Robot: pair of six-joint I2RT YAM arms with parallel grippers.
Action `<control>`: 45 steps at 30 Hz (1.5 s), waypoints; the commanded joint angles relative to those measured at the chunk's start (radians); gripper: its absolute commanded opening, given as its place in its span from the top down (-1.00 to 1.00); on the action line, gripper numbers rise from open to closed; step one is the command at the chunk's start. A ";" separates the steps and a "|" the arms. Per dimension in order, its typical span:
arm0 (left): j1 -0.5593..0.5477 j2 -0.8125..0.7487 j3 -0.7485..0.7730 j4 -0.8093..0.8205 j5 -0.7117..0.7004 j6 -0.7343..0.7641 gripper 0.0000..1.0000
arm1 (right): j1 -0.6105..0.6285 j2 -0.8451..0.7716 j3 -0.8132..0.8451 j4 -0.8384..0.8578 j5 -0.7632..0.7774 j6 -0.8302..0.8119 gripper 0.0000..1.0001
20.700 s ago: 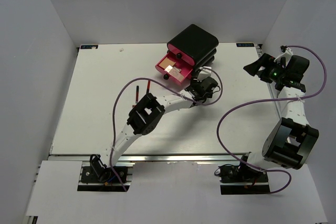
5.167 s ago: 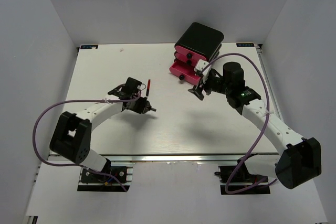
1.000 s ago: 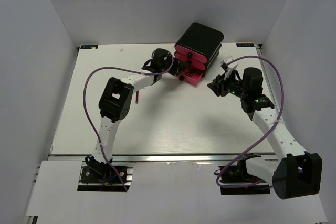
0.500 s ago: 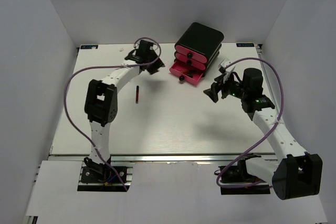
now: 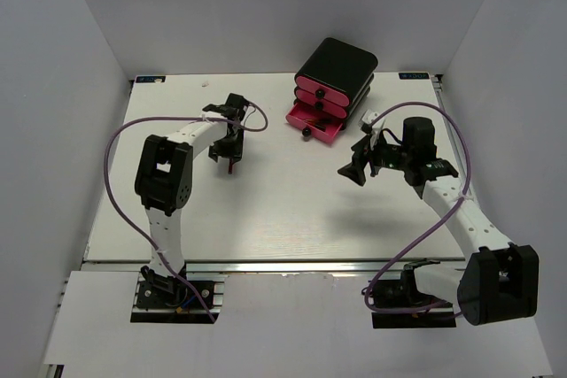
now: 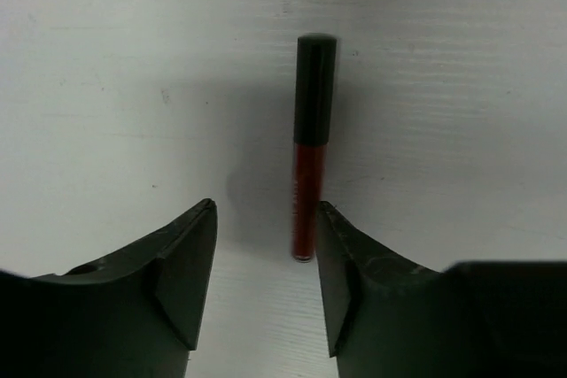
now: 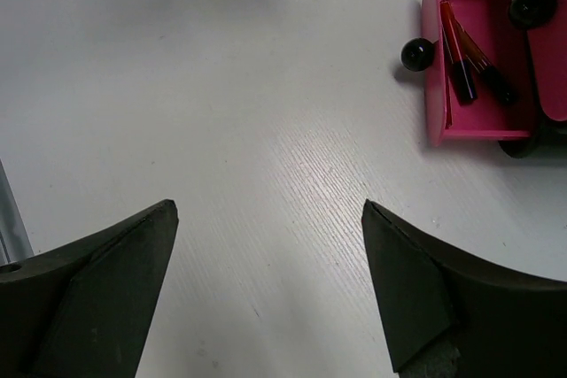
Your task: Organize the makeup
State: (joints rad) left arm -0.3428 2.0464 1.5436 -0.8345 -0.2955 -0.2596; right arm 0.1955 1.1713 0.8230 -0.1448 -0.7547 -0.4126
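Stick (image 6: 308, 165) now sits below released left end effector (image 6: 266, 219), away from drawers (image 5: 321, 112); right end effector (image 7: 270, 210) released.

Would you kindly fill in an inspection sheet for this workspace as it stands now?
Surface: white table, lightly grained.
Job's things: red stick with black cap lying on the table; more sticks inside the open pink drawer.
Clutter: nothing seen.
Grippers: left gripper open, its fingers astride the stick's red end; right gripper open and empty over the table.
Cables: a purple cable loops along each arm.
Surroundings: plain grey walls; black drawer box at the table's far side.
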 commanded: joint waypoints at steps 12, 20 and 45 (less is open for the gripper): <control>0.010 0.080 -0.022 0.094 0.073 0.068 0.49 | -0.004 -0.024 0.025 -0.018 -0.003 -0.018 -0.78; 0.024 -0.002 -0.059 0.247 0.365 -0.156 1.00 | -0.005 -0.016 0.025 -0.010 -0.003 -0.009 -0.78; -0.137 0.178 -0.091 1.543 0.664 -1.382 1.00 | -0.007 -0.027 0.010 0.082 0.107 0.092 -0.71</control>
State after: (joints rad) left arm -0.4629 2.1983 1.4155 0.6975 0.4030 -1.5913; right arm 0.1955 1.1687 0.8227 -0.1020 -0.6552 -0.3344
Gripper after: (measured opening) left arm 0.244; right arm 0.854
